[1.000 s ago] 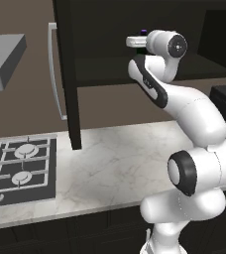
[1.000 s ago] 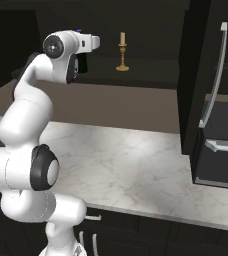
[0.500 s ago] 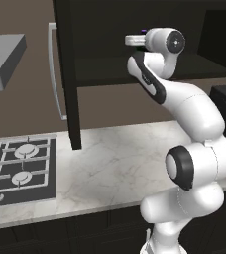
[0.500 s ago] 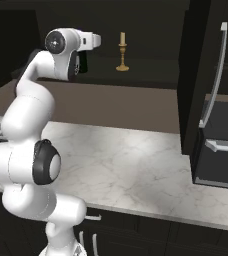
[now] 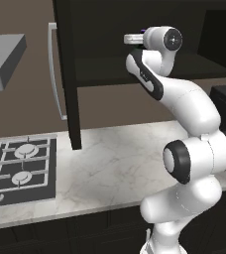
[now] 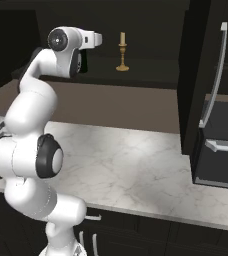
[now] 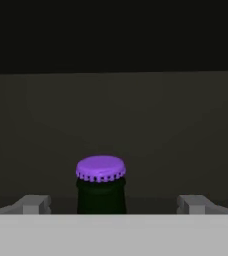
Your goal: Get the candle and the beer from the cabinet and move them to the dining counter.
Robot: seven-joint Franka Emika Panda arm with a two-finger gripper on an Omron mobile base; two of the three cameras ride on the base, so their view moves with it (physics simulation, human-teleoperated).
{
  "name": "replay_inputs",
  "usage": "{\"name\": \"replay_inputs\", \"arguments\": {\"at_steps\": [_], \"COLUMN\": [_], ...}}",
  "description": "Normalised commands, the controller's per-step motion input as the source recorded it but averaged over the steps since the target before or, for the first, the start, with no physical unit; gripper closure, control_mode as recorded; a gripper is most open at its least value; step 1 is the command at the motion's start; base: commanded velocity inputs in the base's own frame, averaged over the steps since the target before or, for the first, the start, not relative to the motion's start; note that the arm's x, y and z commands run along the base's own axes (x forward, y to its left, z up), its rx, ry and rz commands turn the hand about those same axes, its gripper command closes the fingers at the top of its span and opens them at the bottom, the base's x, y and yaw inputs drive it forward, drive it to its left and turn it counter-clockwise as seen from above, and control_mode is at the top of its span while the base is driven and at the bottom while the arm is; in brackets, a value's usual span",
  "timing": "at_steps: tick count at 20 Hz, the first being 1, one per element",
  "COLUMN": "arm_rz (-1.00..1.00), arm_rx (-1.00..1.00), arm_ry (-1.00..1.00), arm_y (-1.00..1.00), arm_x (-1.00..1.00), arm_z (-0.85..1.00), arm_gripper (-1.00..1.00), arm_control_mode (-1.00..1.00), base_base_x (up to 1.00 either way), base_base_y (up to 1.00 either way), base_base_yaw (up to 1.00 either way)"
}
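The beer point(image 7: 101, 185), a dark bottle with a purple cap, stands upright on the shelf of the open cabinet point(image 6: 151, 70). My gripper point(image 7: 113, 202) is open, with one fingertip point(image 7: 35, 204) on each side of the bottle's neck and clear of it. In the right base view the hand point(image 6: 93, 39) is raised at the cabinet's mouth, with the beer point(image 6: 85, 62) dark just below it. The tan-gold candle point(image 6: 122, 51) stands upright on the same shelf, to the right of the hand. The dining counter is out of view.
Both cabinet doors hang open, one at the left point(image 5: 65, 74) and one at the right point(image 6: 201, 75), each with a long silver handle. Below lies a marble counter point(image 5: 115, 163) with a gas hob point(image 5: 18, 166) at its left. A grey hood point(image 5: 3, 59) hangs above the hob.
The hand has edged a little higher and further toward the cabinet shelf. The jaws have stayed open; the candle has not moved.
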Motion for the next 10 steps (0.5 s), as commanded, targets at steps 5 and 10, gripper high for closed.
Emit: {"name": "replay_inputs", "arguments": {"at_steps": [5, 10], "arm_rz": [0.00, 0.00], "arm_rx": [0.00, 0.00], "arm_ry": [0.00, 0.00], "arm_y": [0.00, 0.00], "arm_x": [0.10, 0.00], "arm_z": [0.00, 0.00], "arm_gripper": [-1.00, 1.00], "arm_control_mode": [-1.00, -1.00], "base_base_x": [0.00, 0.00], "base_base_y": [0.00, 0.00], "base_base_yaw": [0.00, 0.00]}}
